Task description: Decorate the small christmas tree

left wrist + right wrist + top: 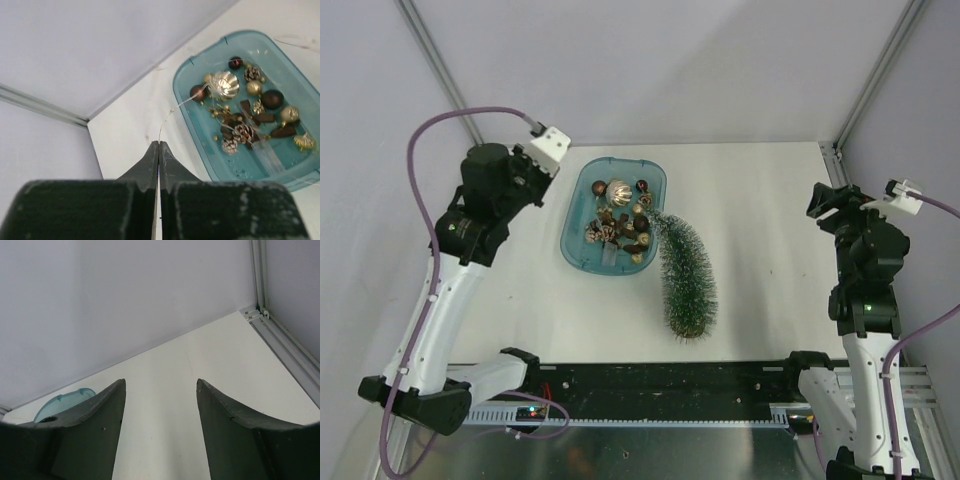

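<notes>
The slim, frosted green bottle-brush small christmas tree (pixel 685 280) lies on its side on the white counter (pixel 770 250), between both sets of fingers and well apart from each. We judge it light with soft bristles, so take hold at the round base. The left fingers (pixel 155 156) pinch a thin wire (pixel 167 112). The right fingers (pixel 116 395) stand spread and empty.

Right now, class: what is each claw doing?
Left claw: shut on the thin wire from the silver ornament.
Right claw: open, holding nothing.

Pale walls (pixel 670 60) enclose a white table (pixel 770 250), seemingly evenly lit
</notes>
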Controlling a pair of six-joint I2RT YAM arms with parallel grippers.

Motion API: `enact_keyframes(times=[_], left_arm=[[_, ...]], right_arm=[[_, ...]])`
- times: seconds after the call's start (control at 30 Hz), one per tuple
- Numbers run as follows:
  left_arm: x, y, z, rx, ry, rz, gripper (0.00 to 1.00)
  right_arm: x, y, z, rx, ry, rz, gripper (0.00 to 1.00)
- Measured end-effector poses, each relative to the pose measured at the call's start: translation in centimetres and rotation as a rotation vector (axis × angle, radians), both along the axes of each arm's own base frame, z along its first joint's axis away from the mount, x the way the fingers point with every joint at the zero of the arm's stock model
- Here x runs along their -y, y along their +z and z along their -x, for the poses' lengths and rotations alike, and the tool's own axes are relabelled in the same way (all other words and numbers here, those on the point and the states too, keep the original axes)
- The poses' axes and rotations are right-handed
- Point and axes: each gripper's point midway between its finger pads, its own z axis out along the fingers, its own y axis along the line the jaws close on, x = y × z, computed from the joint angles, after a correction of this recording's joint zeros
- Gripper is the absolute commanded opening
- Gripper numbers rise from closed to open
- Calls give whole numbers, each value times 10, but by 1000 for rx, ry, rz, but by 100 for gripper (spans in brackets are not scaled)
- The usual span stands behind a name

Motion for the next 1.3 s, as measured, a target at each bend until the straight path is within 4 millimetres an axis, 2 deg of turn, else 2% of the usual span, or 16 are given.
enact_keyframes(times=[0.1,0.2,0.33,0.53,0.7,0.87,0.9,1.0,1.07,1.1,1.13,1.3], left_arm=[[-8,26,0,46,46,42,5],[-6,57,5,106,37,93,9],[3,96,16,180,-18,159,12],[22,141,36,264,-126,219,14],[40,164,46,304,-204,243,15],[57,183,49,333,-261,261,16],[59,184,49,335,-266,262,21],[60,177,46,333,-260,245,49],[58,160,41,309,-243,220,62],[58,145,38,283,-231,206,67],[58,121,32,234,-215,182,70],[55,18,3,6,-149,88,75]], right_arm=[[0,2,3,9,1,-5,63],[-1,4,5,16,6,-5,63],[-4,7,7,25,19,-7,63],[-17,15,6,59,86,-2,64],[-39,26,0,78,187,13,64],[-78,56,-1,130,325,55,64],[-86,63,0,143,348,67,64],[-99,78,7,180,379,101,65],[-101,85,10,196,375,119,67],[-101,86,11,198,370,126,68],[-99,86,12,197,358,134,69],[-90,79,12,165,312,158,72]])
